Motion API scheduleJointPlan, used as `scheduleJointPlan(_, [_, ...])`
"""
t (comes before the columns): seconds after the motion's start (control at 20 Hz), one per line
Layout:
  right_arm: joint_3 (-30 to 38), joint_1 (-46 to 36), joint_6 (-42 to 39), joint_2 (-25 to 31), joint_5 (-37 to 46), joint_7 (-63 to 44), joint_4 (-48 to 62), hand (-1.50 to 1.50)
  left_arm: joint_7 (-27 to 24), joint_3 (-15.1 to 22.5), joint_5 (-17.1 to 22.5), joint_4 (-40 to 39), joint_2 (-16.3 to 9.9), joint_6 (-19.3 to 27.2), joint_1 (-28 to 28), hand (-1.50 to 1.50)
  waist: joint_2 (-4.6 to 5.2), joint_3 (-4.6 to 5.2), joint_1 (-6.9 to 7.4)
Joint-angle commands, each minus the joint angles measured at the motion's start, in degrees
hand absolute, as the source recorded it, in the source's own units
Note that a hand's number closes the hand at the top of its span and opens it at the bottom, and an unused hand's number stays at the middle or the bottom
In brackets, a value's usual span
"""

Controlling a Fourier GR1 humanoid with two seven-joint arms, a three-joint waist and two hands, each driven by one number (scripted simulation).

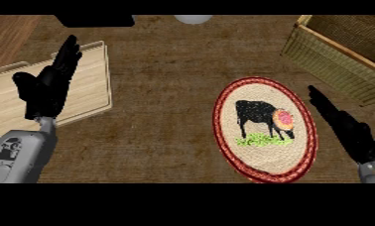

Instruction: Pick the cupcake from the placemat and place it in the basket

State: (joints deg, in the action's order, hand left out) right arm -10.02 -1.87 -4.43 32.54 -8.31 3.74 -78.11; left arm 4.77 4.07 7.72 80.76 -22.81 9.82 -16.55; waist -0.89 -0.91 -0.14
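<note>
Cupcake (282,118): small and round, with a pale rim and a pink-red top, sitting on the right part of the placemat, over the head of the printed cow; no hand touches it.
Placemat (265,130): oval, woven beige with a dark red braided border, lying right of centre on the counter; it carries a picture of a black cow standing on a green grass patch.
Basket (331,54): woven wicker with a pale wooden rim, at the far right; only its left corner and part of the inside show, the rest is cut off by the edge. It stands apart from the placemat, farther away and to the right.
Right hand (344,123): black, coming in from the near right edge, fingers straight and held together, pointing far-left. It lies just beside the right border of the placemat and holds nothing; it is near the cupcake but apart from it.
Left hand (47,87): black, on a grey forearm at the near left, fingers straight and pointing up toward the far side, thumb spread out to the left; it rests open over the board and holds nothing.
Board (92,84): pale wooden board lying at the left of the counter, partly hidden by the left hand.
Counter (168,96): brown, rough-textured surface under everything.
Far edge: 1 dark object (95,20) at the far left and 1 pale round object (193,19) near the middle, both cut off, so I cannot tell what they are.
</note>
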Motion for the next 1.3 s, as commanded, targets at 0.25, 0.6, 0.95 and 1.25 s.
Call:
scheduleJointPlan(0.25, [18.2,-18.7,-8.8,-3.3,-21.9,13.2,-0.5,1.5,3.9,-1.9,2.4,-2.2,-1.2,-2.0,2.0,0.0,0.95,0.54,2.8])
scheduleJointPlan(0.6, [-5.3,-15.1,5.9,-11.8,13.3,24.9,-9.0,-1.5,5.5,-2.0,4.6,-3.6,0.4,-4.3,3.9,0.0,0.86,0.92,0.89])
scheduleJointPlan(0.95, [-8.1,-21.8,7.9,-13.0,18.0,-9.0,-22.4,-1.5,5.9,-3.5,4.7,-4.6,0.6,-5.6,4.0,0.0,0.62,1.02,-0.17])
scheduleJointPlan(1.25, [-4.4,-30.4,-4.3,4.5,22.7,-28.7,-22.4,-1.5,6.6,-3.4,4.4,-2.4,0.1,-4.8,5.1,0.0,-0.05,1.32,-0.77])
